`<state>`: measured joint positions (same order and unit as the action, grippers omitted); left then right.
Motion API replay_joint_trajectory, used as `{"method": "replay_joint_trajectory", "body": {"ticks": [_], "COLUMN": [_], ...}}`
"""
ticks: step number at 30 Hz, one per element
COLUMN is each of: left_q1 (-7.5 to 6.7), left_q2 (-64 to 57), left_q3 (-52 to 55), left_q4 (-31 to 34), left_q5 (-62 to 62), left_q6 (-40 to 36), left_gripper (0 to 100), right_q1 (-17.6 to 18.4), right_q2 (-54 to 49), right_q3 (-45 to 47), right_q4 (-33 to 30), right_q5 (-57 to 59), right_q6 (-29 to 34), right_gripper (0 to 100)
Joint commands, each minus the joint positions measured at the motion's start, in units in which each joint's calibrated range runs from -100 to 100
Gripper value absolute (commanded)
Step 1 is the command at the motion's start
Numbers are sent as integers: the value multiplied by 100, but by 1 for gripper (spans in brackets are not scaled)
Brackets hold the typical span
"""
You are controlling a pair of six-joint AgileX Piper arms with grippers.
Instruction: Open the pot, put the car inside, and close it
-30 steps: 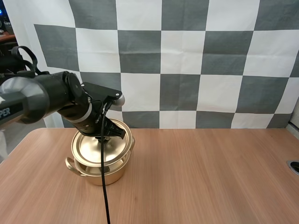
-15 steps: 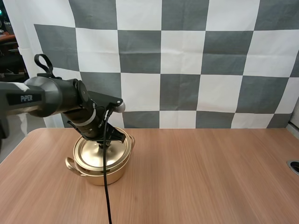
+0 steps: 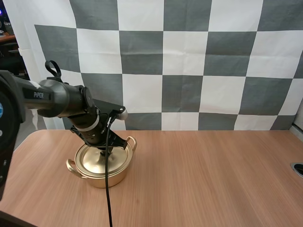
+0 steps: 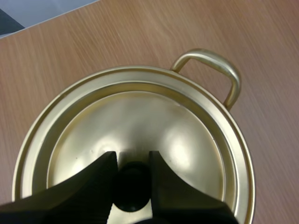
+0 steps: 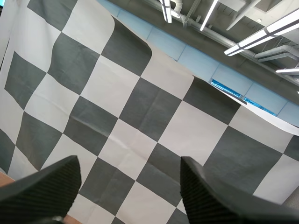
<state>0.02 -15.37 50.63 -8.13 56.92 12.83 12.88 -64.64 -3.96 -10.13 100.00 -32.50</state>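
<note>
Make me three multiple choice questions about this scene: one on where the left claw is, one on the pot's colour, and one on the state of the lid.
1. Where is the left claw?
A over bare table
B on the knob of the lid
C on a side handle

2. What colour is the pot?
A red
B blue
C gold

3. How is the lid?
A seated on the pot
B flat on the table
C held high in the air

Answers:
1 B: the left wrist view shows its fingers pinching the black knob.
2 C: its wall shines gold.
3 A: the lid's rim rests level inside the pot's rim.
</note>
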Motion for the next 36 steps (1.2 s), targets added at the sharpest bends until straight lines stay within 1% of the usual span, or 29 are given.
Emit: {"method": "replay_joint_trajectory", "body": {"ticks": [1, 4, 6, 7, 10, 12, 13, 14, 15, 20, 26, 30, 34, 36], "left_q1": [5, 5, 5, 5, 5, 5, 5, 5, 5, 5, 5, 5, 5, 5], "left_q2": [-1, -1, -1, -1, -1, -1, -1, -1, -1, -1, -1, -13, -40, -40], "left_q3": [0, 0, 0, 0, 0, 0, 0, 0, 0, 0, -158, -437, -928, -1155], "left_q4": [11, 11, 25, 25, 88, 137, 137, 137, 137, 161, 161, 161, 161, 86], "left_q5": [-12, -48, -85, -85, -63, -5, 11, 30, 69, 106, 132, 564, 1322, 1450], "left_q6": [-2, -129, -252, -267, -267, -207, -193, -128, -20, 240, 297, 297, 257, 221], "left_gripper": [0, 1, 7, 14, 39, 61, 63, 79, 100, 100, 100, 100, 100, 100], "right_q1": [-3, -3, -3, -3, -3, -3, -3, -3, -3, -3, -3, -3, -3, -3], "right_q2": [-7, -7, -7, -7, -7, -7, -7, -7, -7, -7, -7, -7, -7, -7], "right_q3": [8, 8, 8, 8, 8, 8, 8, 8, 8, 8, 8, 8, 8, 8], "right_q4": [-3, -3, -3, -3, -3, -3, -3, -3, -3, -3, 29, 29, 29, 29], "right_q5": [0, 0, 0, 0, 0, 0, 0, 0, 0, 0, 0, 0, 0, 0], "right_q6": [4, 4, 4, 4, 4, 4, 4, 4, 4, 4, 4, 4, 4, 4], "right_gripper": [100, 100, 100, 100, 100, 100, 100, 100, 100, 100, 100, 100, 100, 100]}}
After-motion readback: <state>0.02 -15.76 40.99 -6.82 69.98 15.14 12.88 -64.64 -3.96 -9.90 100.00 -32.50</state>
